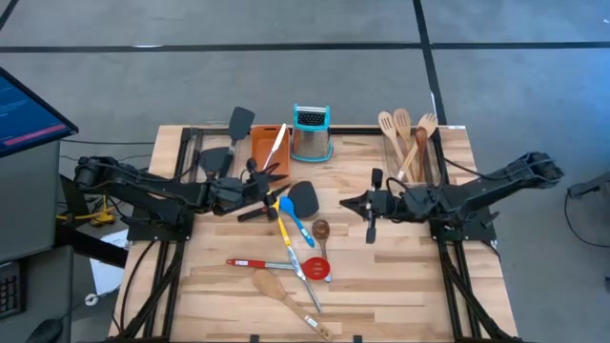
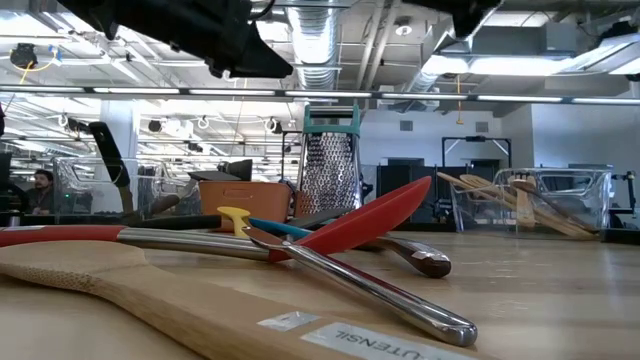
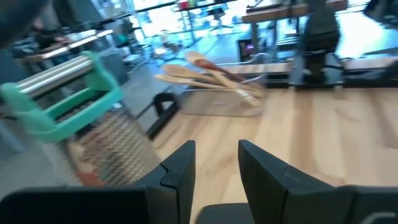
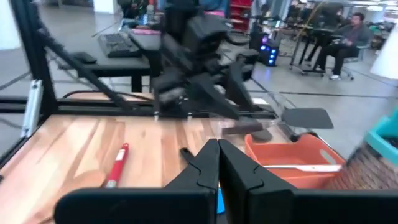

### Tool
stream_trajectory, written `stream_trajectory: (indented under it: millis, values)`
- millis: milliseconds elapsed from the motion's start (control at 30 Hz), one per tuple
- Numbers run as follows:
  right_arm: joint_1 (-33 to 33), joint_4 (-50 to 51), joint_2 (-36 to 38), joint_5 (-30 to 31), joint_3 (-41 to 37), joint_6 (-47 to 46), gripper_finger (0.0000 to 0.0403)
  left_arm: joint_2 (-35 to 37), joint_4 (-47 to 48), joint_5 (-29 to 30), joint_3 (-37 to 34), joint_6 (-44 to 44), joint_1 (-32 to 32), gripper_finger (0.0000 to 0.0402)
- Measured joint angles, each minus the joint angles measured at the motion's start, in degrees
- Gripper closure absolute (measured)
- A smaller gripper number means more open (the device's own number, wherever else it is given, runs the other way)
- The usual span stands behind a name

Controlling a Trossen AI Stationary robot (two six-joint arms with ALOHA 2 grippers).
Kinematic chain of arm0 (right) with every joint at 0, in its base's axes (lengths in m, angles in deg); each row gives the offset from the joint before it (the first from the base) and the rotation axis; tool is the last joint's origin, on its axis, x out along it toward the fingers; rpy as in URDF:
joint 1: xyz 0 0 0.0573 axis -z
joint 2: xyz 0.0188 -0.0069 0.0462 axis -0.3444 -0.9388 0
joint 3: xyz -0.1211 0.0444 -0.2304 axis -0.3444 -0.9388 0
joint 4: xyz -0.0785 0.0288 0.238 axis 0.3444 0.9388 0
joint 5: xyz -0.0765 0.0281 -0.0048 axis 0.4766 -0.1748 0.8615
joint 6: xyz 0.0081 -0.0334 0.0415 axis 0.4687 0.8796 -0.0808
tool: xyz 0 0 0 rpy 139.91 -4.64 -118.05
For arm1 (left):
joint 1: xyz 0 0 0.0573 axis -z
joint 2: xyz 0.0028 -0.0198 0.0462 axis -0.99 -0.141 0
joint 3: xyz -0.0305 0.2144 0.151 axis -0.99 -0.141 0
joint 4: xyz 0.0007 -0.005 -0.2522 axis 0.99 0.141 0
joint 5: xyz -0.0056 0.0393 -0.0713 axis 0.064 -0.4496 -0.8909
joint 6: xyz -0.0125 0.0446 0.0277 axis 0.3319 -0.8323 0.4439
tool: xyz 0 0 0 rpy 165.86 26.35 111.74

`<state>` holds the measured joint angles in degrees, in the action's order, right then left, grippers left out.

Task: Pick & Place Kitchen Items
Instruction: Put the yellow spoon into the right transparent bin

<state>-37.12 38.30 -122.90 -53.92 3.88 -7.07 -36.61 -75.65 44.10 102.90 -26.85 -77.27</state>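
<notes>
High view, left gripper: being held over the middle of the table, left of centre, among the utensils.
High view, right gripper: being held over the table's middle, right of centre, fingers pressed together on nothing.
High view, kitchen items: a blue spoon, yellow spoon, black turner and red spoon are lying mid-table; a wooden spatula is lying toward the near edge; wooden spoons are sitting at the far right corner.
High view, others: an orange tray and a box grater are standing at the far edge.
Low view: the red spoon is being crossed by a steel handle; the grater is standing behind.
Left wrist view: fingers are being kept partly spread, nothing between them; the grater is just beside.
Right wrist view: fingers are being kept closed; the orange tray and the left arm are showing ahead.
</notes>
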Motion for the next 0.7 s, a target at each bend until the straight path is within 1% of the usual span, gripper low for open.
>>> stream_trajectory:
  millis: [133,200,367,433,600,700]
  values:
    - [2.3,-8.7,2.3,-0.2,-6.2,0.6,0.0402,0.0,0.0,-4.0,0.0,0.0,0.0,0.0293]
    - [3.7,-11.2,4.8,-0.3,-8.2,0.6,0.0402,0.0,0.0,-6.2,0.0,0.0,0.0,0.0293]
    - [6.5,-10.1,9.1,-0.3,-11.3,0.7,0.0402,0.0,0.0,-11.1,0.0,0.0,0.0,0.0293]
    - [7.2,-10.2,10.1,-0.3,-12.0,0.6,0.0402,0.0,0.0,-12.0,0.0,0.0,0.0,0.0293]
    - [8.3,-10.2,10.1,-0.5,-12.1,0.7,0.0402,0.0,0.0,-15.8,0.0,0.1,0.0,0.0293]
    - [8.9,-9.8,9.5,-0.5,-12.2,0.8,0.0402,0.0,-0.1,-16.9,0.0,0.1,0.0,0.0293]
